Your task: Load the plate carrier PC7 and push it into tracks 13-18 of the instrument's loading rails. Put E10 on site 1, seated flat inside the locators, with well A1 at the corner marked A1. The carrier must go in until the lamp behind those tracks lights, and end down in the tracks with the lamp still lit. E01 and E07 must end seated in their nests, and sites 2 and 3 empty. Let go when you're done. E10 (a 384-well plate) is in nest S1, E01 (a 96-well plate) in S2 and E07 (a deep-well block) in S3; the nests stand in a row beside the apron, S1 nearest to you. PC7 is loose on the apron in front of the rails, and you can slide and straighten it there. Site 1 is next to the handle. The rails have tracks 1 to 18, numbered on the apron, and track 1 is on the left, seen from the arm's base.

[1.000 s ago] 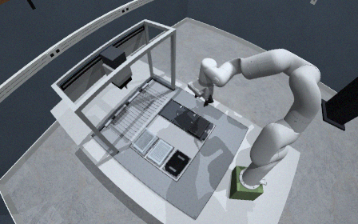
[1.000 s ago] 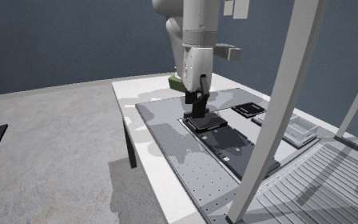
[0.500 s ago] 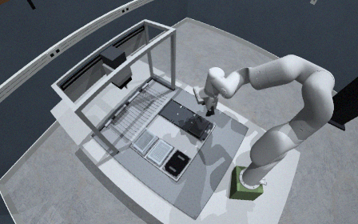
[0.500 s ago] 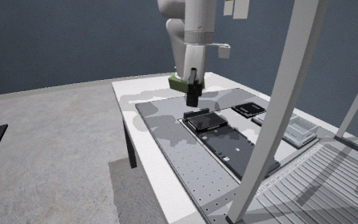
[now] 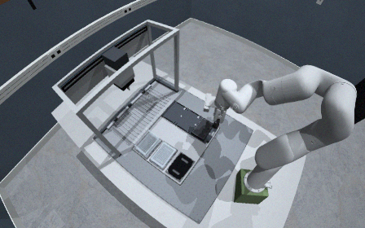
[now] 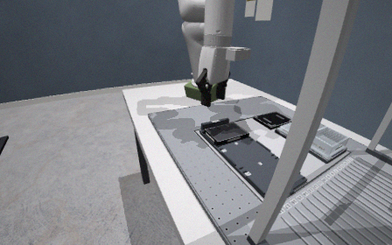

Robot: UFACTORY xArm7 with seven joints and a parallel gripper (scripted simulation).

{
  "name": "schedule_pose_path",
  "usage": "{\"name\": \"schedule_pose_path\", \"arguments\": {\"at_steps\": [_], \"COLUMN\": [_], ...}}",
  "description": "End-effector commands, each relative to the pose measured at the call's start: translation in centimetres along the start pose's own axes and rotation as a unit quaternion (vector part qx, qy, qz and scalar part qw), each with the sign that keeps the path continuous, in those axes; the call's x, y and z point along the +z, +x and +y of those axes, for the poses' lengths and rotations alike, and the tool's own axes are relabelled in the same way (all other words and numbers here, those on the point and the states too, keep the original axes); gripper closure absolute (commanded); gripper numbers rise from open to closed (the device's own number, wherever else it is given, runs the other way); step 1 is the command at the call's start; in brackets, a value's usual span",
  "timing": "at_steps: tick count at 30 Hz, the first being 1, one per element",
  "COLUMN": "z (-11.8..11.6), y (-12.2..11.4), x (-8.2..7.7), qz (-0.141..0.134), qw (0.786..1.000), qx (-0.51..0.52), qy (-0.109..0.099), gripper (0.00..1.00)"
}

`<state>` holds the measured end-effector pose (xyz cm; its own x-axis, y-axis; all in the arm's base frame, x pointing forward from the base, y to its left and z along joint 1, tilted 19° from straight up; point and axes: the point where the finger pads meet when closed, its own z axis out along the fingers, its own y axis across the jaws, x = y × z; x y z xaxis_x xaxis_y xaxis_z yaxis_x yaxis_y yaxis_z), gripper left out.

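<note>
Grey deck on white table (image 6: 163, 175), instrument frame (image 6: 311, 109) over loading rails (image 6: 364, 192). PC7 (image 6: 259, 164) loose on apron short of rails, apparently not yet square to them. E10 (image 6: 226, 131) lying on site 1 beside handle (image 6: 215, 122); seating and A1 corner too small to verify. E01 (image 5: 162, 155) and E07 (image 5: 147, 143) in nests. Gripper (image 6: 211, 94) above handle, jaws mostly spread, holding nothing. Recommended: descend vertically astride handle, straighten carrier before pushing, keep clear of E10.
</note>
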<state>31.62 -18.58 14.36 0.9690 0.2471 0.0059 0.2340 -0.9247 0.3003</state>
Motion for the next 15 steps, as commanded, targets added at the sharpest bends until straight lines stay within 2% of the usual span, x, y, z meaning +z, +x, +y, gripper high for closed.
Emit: {"name": "schedule_pose_path", "arguments": {"at_steps": [1, 3, 8, 15], "z": [-2.4, -2.4, -4.5, -4.5], "y": [-1.5, -1.5, -2.9, -2.9], "x": [-0.4, -0.4, -0.3, -0.3], "qz": [0.004, 0.004, 0.005, 0.005], "qw": [0.995, 0.995, 0.984, 0.980], "qx": [0.098, 0.098, 0.180, 0.198], "qy": [-0.012, -0.012, -0.011, -0.011], "gripper": [0.18, 0.18, 0.18, 0.18]}}
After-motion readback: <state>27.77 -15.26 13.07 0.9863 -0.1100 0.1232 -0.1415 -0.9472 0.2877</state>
